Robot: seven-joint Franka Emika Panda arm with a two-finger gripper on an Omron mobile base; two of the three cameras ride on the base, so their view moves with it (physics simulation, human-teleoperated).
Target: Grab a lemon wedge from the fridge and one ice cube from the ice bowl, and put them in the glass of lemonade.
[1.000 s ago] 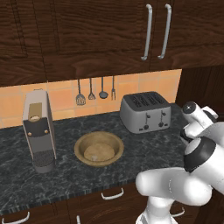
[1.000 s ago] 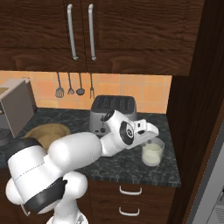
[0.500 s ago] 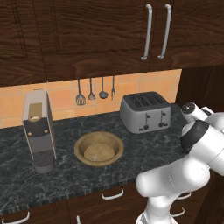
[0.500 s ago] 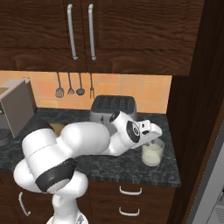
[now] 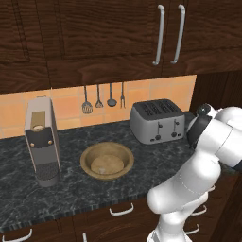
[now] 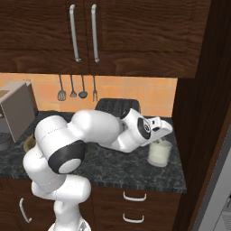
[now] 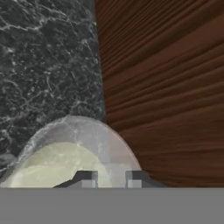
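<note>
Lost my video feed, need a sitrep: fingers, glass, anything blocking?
Gripper open, fingers over the glass of lemonade. Nothing visibly held. Ice bowl left of toaster. Wood panel close beside glass.

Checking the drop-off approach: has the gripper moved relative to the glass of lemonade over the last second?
Yes. In the right base view the gripper has swung right, away from the toaster, and is now above the rim of the glass of lemonade.

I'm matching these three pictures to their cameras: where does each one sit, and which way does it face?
Left base view: behind the arm's left, looking down over the ice bowl and toaster; the arm rises at lower right.
Right base view: behind its right, facing the glass of lemonade; the arm rises at lower left.
Hand view: on the hand, above the glass; tool tips at bottom.
Both base views share the toaster.
</note>
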